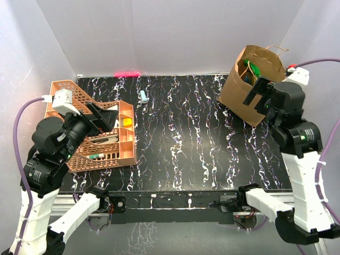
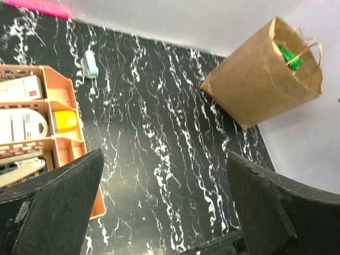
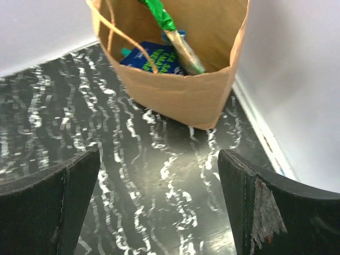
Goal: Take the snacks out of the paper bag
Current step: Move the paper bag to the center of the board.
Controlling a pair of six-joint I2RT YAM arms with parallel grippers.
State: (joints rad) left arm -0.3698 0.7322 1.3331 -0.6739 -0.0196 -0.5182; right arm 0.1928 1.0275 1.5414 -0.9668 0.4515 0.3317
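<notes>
We note the large brown kraft paper bag (image 1: 241, 93) standing open at the far right of the black, white-veined tabletop (image 1: 180, 143), close to the right wall. Inside it we see a green foil packet (image 3: 159, 13) leaning upright and a dark blue packet (image 3: 151, 57) lying lower. Any further snacks are hidden by the bag walls, so we cannot count them. No packet lies on the table, so nothing is out yet, as far as we can see. The right gripper (image 3: 159, 207) hangs just in front of the bag mouth, jaws wide and empty. The left gripper (image 2: 164, 202) hovers over the orange plastic lattice tray (image 1: 127, 154), jaws likewise wide, holding nothing. We judge the whole unloading remains to do, starting with a reach into the bag.
</notes>
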